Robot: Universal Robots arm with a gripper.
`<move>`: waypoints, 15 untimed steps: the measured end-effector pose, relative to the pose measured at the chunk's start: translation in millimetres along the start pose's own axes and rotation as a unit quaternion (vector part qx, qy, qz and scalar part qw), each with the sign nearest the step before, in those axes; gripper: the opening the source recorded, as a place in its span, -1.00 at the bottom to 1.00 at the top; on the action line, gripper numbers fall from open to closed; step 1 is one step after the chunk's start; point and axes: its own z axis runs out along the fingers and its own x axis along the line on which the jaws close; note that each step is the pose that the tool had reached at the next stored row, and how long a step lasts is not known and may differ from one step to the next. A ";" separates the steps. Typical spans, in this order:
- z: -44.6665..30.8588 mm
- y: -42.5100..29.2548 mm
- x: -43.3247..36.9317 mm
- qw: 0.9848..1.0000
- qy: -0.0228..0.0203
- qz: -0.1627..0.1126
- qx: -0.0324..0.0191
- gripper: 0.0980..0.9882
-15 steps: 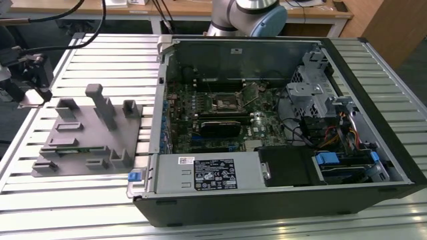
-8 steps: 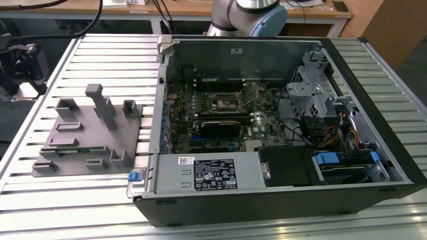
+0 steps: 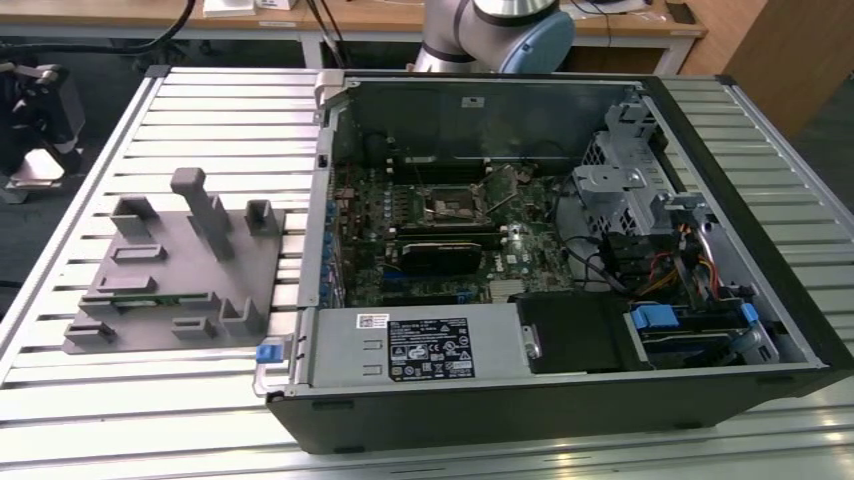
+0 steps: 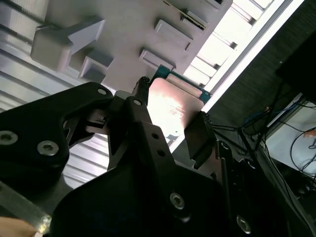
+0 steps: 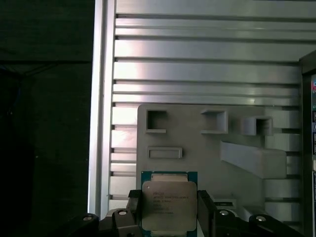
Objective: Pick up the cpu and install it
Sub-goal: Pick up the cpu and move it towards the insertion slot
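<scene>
The cpu (image 5: 169, 203), a small square chip with a pale metal top and a green rim, sits between my gripper's (image 5: 169, 219) two black fingers (image 5: 132, 213), which are shut on its opposite edges. In the second wrist view the cpu (image 4: 172, 109) shines between the same fingers (image 4: 196, 138) of the gripper (image 4: 167, 123). It hangs above the grey plastic fixture (image 5: 197, 143), near the fixture's edge. The black square socket (image 3: 447, 207) lies on the motherboard inside the open computer case (image 3: 747, 180).
The grey fixture (image 3: 174, 270) lies on the slatted aluminium table (image 3: 227, 110) at the exterior view's left of the case, with a green memory stick (image 3: 147, 298) in a slot. A heatsink (image 3: 441, 250), drive cage (image 3: 634, 180) and power supply (image 3: 414, 345) crowd the case.
</scene>
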 end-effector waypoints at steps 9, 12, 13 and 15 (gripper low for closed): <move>-21.2 1.5 0.0 1.000 0.000 0.003 0.000 0.00; -22.0 1.6 0.0 1.000 0.000 0.003 0.000 0.00; -22.0 1.6 -0.1 1.000 0.000 0.003 0.000 0.00; -22.2 1.6 -0.3 1.000 0.000 0.003 0.000 0.00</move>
